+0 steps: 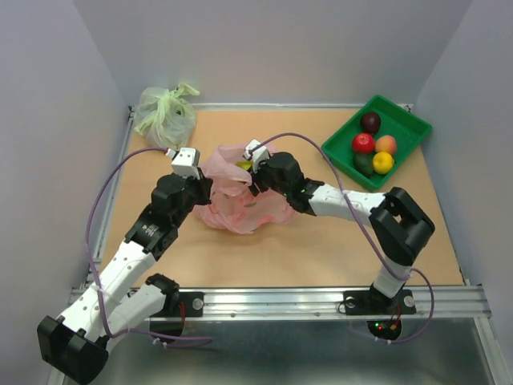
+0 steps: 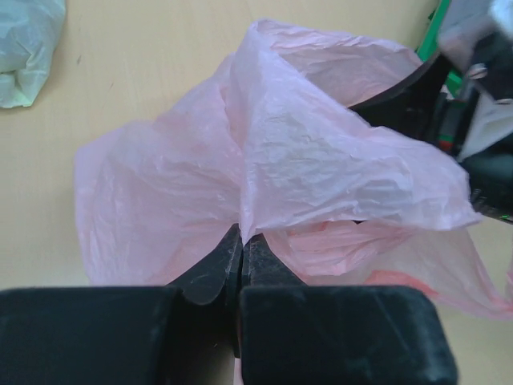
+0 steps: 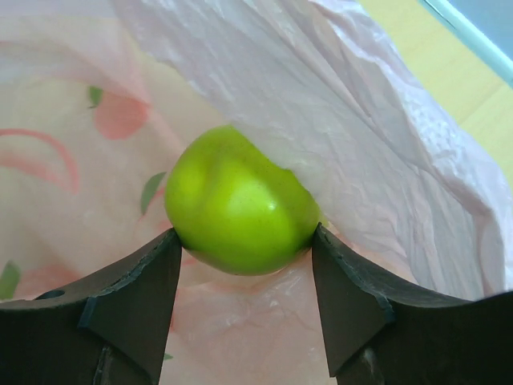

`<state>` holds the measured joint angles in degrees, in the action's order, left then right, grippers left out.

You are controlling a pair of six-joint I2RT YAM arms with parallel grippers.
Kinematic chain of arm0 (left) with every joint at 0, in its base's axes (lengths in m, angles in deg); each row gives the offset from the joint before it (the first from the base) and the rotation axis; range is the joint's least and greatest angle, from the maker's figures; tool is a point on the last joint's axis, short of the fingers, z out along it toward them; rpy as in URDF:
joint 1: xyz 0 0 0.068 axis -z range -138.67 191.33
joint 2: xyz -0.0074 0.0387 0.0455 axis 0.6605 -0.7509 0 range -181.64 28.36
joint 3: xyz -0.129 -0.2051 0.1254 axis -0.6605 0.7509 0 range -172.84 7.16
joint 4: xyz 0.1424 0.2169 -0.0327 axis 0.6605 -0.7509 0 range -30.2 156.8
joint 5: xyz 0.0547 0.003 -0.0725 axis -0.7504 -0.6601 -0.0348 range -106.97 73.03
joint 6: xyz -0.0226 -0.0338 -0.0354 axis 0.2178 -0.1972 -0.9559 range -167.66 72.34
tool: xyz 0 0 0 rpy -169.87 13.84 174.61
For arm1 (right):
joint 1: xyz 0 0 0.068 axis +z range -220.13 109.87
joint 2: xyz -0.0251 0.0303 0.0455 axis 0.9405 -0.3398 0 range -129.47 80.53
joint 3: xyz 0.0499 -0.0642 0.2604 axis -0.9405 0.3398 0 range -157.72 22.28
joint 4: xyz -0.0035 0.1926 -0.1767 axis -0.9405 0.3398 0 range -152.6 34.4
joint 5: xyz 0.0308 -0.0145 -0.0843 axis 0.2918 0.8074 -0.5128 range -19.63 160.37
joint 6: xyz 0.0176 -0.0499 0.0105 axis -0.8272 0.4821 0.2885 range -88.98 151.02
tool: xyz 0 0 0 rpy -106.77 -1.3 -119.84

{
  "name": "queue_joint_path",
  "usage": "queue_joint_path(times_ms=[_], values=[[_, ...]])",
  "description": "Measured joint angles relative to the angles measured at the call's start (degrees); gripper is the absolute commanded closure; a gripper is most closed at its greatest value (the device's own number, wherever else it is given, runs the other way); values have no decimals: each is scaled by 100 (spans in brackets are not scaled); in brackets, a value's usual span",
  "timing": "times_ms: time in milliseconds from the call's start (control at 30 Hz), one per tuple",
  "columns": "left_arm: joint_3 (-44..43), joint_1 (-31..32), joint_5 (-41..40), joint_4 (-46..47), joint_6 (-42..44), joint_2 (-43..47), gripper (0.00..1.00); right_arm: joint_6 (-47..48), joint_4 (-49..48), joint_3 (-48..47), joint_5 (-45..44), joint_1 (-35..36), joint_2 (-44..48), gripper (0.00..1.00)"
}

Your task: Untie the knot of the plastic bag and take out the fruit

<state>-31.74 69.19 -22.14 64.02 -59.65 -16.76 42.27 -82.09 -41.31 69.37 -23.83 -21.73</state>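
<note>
Left hand (image 2: pixel 240 239): jaws pressed together, pinching a fold of the plastic bag (image 2: pixel 304 160) at the bag's 9 o'clock edge. The film rises from the pinch in a tall pleat. Judged purpose: to hold the wall up and the mouth open while the other arm works inside.

Knot: no tied tuft shows in any view. The pink mouth gapes, so the untying looks done.

Right hand (image 3: pixel 244 235): enters the bag from its 2 o'clock side. The fingers are spread only as wide as the green fruit (image 3: pixel 236 200) and touch it on both flanks, at 9 and 3 o'clock of the fruit. The fruit sits right at the fingertips, not deep in the jaws. Its rear rests against printed pink film, with a loose fold overhead at 1 o'clock. That fold might drag on the way out.

Surface (image 1: pixel 321 249): bag near centre. The green tray (image 1: pixel 410 122) is at 2 o'clock and holds five fruits (image 1: pixel 373 144). It is the likely drop point, well apart from the bag. A pale green bag (image 1: pixel 164 112) sits tied at 11 o'clock.
</note>
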Motion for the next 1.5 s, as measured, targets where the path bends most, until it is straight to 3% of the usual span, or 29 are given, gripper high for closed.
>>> queue_joint_path(times_ms=[533, 1100, 1267, 1500], values=[[0, -66, -564, -9, -9, -7, 100, -697, 501, 999, 2118, -15, 669, 100], [0, -72, -46, -22, -11, -540, 100, -1681, 66, 1163, 3171, -15, 1043, 100], [0, -72, -118, -63, -31, -632, 100, -1818, -210, 1161, 3220, -15, 1821, 99], [0, -72, -275, -168, -52, -715, 100, -1659, -304, 1137, 2487, -15, 3130, 100]])
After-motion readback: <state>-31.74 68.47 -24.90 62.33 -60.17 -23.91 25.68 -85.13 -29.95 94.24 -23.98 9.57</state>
